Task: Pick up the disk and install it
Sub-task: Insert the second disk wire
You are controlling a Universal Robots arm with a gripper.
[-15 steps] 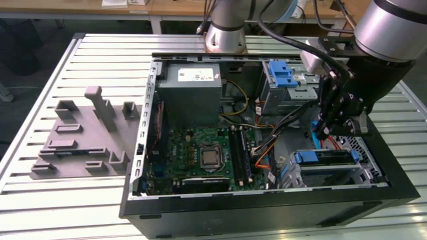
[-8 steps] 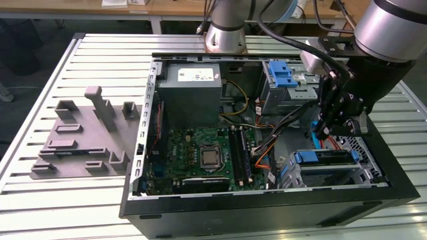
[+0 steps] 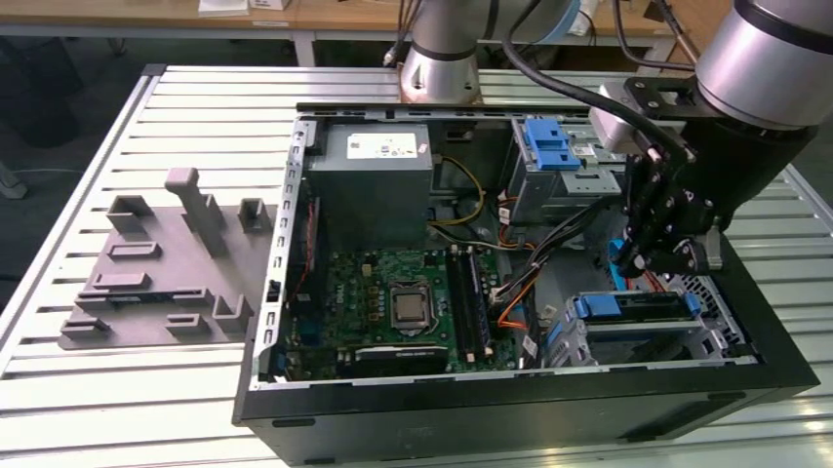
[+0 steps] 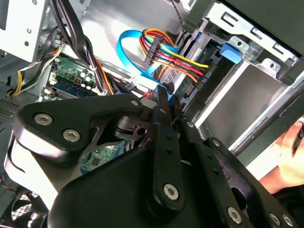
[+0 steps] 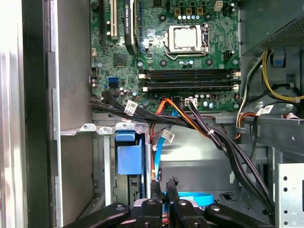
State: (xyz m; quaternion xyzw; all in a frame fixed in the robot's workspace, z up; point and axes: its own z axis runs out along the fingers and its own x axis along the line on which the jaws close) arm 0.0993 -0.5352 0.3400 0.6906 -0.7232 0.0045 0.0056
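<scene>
The disk [image 3: 641,308] lies flat in the drive bay at the front right corner of the open computer case [image 3: 521,409], with its blue carrier frame [image 3: 596,307] around it. My gripper [image 3: 661,261] hangs just above that bay, fingers drawn together with nothing clearly held. In the first wrist view the fingertips [image 5: 155,186] point down beside the bay's blue carrier tab [image 5: 129,159]. In the second wrist view my gripper [image 4: 167,97] sits in front of the coloured power cable [image 4: 166,54] and a blue data cable [image 4: 130,42].
The motherboard [image 3: 397,302], a grey metal box [image 3: 375,185] and black cable bundles [image 5: 228,142] crowd the case. A blue latch tab [image 3: 553,146] tops the upper cage. A grey moulded fixture [image 3: 156,273] lies on the slatted table. A person's hand [image 4: 289,152] is near the case.
</scene>
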